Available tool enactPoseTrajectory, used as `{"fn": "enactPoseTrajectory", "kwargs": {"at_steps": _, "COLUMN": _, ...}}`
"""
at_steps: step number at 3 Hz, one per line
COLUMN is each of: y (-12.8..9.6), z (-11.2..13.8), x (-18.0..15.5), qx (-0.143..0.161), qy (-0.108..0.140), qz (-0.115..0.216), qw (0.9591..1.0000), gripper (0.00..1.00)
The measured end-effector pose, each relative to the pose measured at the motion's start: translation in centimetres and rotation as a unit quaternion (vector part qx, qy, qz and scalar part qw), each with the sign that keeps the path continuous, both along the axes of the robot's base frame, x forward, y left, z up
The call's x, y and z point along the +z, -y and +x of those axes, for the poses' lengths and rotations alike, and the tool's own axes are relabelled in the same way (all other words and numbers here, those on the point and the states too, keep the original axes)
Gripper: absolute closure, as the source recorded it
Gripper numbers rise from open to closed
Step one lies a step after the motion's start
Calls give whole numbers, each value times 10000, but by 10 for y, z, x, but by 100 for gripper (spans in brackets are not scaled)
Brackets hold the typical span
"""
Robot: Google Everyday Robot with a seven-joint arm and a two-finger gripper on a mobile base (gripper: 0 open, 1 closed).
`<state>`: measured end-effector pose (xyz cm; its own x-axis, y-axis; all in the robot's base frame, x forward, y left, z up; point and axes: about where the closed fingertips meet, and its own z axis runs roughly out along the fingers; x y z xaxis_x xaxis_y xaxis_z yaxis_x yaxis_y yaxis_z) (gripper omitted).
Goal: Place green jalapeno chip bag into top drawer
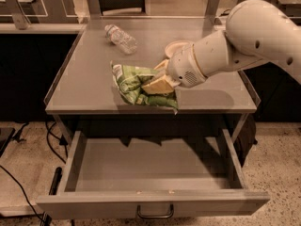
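Gripper [158, 84]: was seen clamped on the chip bag [129, 82].
Chip bag: was held at the table's [83, 81] front edge (crumpled), above the drawer [94, 205].
Drawer: was found open.
Bottle [121, 38]: was laid farther back.

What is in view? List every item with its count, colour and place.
chip bag: one, green, at the table's front edge
water bottle: one, clear, lying at the table's back left
bowl: one, pale, on the table behind the arm
table: one, grey, above the drawer
drawer: one, grey, pulled open below the table
handle: one, dark, centre of the drawer front
cable: black, floor at left
arm: one, white, reaching in from the right
hand: one, tan, closed on the chip bag
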<state>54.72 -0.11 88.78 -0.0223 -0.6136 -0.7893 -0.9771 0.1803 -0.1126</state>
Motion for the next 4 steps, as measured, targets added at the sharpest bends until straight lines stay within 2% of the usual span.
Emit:
{"fn": "enactPoseTrajectory", "kwargs": {"at_steps": 1, "y": 10, "z": -43, "x": 19, "qx": 130, "qy": -65, "qz": -17, "qw": 9999, "gripper": 100}}
{"fn": "enactPoseTrajectory", "kwargs": {"at_steps": 2, "y": 12, "z": -91, "x": 27, "qx": 237, "qy": -239, "qz": 18, "qw": 9994, "gripper": 100}}
{"fn": "enactPoseTrajectory", "kwargs": {"at_steps": 3, "y": 9, "z": -134, "x": 18, "qx": 271, "qy": -515, "qz": 92, "qw": 9983, "gripper": 100}}
{"fn": "enactPoseTrajectory", "kwargs": {"at_steps": 4, "y": 1, "z": -164, "x": -9, "qx": 359, "qy": -712, "qz": 106, "qw": 9968, "gripper": 100}}
